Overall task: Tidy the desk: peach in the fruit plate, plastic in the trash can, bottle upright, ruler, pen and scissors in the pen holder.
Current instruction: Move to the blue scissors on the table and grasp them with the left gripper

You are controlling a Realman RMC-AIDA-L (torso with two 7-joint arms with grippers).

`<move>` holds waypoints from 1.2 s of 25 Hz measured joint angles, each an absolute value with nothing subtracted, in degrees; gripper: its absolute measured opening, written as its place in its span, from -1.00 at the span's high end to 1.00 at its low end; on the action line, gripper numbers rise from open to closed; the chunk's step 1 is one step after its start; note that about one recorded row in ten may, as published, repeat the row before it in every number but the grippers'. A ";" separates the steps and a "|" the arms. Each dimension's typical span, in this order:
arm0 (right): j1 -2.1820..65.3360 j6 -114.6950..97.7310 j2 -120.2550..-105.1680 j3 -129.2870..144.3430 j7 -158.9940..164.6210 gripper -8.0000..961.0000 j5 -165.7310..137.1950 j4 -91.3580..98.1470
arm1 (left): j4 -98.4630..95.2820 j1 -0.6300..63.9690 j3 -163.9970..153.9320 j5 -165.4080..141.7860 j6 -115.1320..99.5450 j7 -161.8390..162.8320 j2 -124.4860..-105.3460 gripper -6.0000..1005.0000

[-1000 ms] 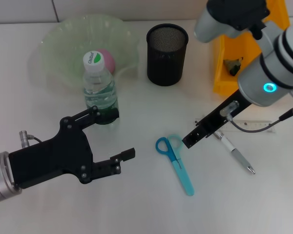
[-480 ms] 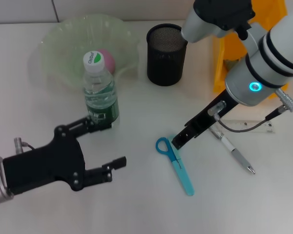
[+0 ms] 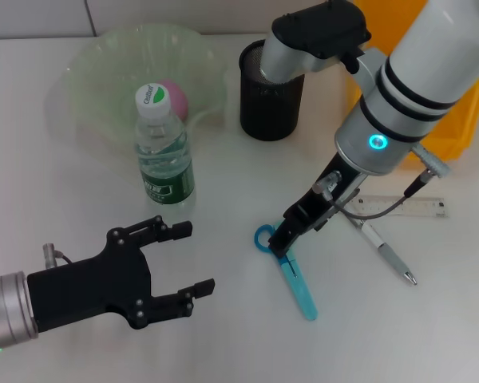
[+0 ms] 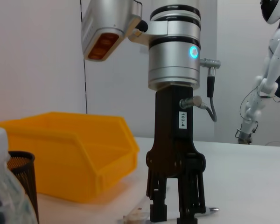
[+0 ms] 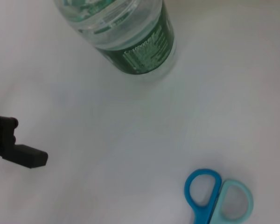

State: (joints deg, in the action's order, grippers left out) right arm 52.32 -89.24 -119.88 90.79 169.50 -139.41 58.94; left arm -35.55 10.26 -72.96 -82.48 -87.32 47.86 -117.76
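Right hand, fingers wide open and holding nothing, poised directly above the scissors handles for a top-down grasp; left hand, open and empty, well apart.

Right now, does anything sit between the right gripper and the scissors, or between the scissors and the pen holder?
Nothing visible does. The right gripper hangs directly over the scissors handles with only bare table around them. The stretch of table up to the pen holder is bare too; the bottle stands off to the left.
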 joint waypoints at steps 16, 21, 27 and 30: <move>55.24 -87.54 -119.88 96.22 169.54 -0.64 -139.40 55.17 | -32.14 11.71 -72.86 -83.15 -87.18 47.87 -117.98 -0.56; 56.95 -87.03 -119.88 97.58 169.54 -0.64 -139.39 53.04 | -31.92 11.94 -72.86 -83.15 -87.18 47.73 -117.97 -0.56; 57.95 -86.88 -119.88 98.46 169.54 -0.64 -139.34 52.17 | -31.90 11.95 -72.93 -83.15 -87.18 47.68 -117.95 -0.56; 58.36 -86.80 -119.88 99.03 169.55 -0.64 -139.23 52.01 | -31.90 11.95 -72.99 -83.15 -87.19 47.67 -117.95 -0.56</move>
